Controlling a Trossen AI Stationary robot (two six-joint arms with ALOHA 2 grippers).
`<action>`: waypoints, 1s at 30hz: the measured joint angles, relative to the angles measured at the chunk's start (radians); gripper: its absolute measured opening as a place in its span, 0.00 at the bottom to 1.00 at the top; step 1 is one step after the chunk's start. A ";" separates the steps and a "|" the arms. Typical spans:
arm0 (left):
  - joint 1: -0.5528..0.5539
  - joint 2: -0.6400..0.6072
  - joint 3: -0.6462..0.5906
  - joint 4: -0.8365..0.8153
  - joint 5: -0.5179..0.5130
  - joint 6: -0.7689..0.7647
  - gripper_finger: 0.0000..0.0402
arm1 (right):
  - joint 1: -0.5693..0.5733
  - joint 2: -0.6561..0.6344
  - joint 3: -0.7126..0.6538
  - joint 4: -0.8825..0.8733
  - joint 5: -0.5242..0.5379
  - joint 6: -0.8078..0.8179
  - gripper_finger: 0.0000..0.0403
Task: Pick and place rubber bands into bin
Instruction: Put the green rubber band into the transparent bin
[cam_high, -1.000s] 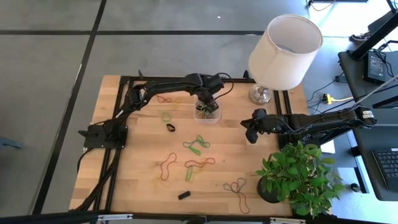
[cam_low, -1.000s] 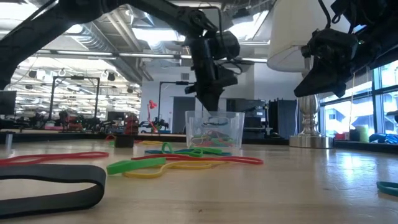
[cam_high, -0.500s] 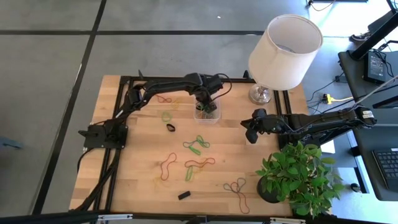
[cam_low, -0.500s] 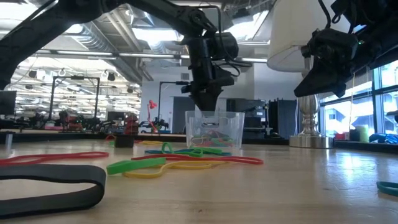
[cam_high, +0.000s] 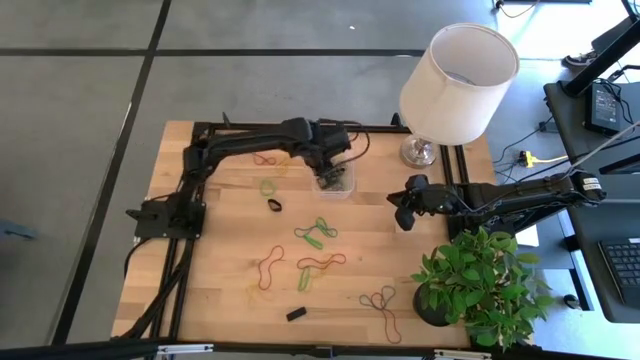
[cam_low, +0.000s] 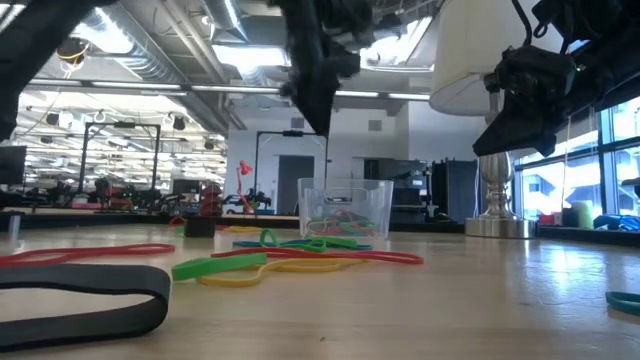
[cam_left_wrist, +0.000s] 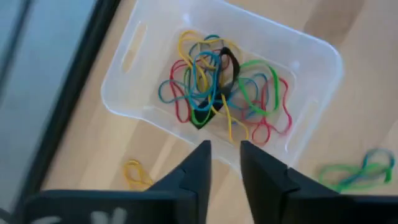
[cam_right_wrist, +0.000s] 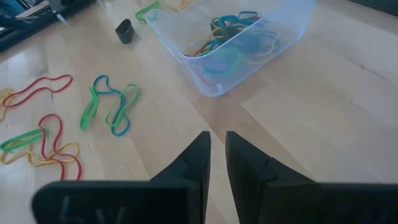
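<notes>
The clear bin (cam_high: 345, 190) stands on the table's far middle and holds a tangle of coloured rubber bands (cam_left_wrist: 217, 93); it also shows in the low view (cam_low: 372, 200). My left gripper (cam_left_wrist: 225, 155) hangs above the bin, raised well over its rim (cam_low: 320, 125), empty, with a narrow gap between its fingers. My right gripper (cam_high: 403, 218) hovers slightly open and empty over the table to the bin's right (cam_right_wrist: 217, 146). Loose bands lie flat on the table: a green and blue one (cam_high: 316, 232), a red one (cam_high: 270, 268), a green one (cam_high: 267, 186).
A white lamp (cam_high: 458, 75) stands at the far right and a potted plant (cam_high: 480, 285) at the near right. More bands (cam_high: 380, 300) and a small black block (cam_high: 295, 313) lie near the front edge. A black band (cam_high: 273, 205) lies left of the bin.
My left gripper has gone up from the bin's mouth and now hangs well above the rim, with its arm drawn a little toward the table's left. The bands stay in the bin.
</notes>
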 joint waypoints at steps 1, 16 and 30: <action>-0.018 -0.023 -0.024 0.015 -0.024 0.016 0.16 | 0.000 0.000 0.000 0.009 0.000 0.004 0.13; -0.174 -0.608 -0.848 0.472 -0.011 -0.074 0.00 | 0.000 0.074 0.054 0.104 -0.076 -0.112 0.02; -0.338 -1.063 -1.274 0.545 0.001 -0.296 0.00 | 0.000 0.703 0.551 -0.014 -0.102 -0.202 0.01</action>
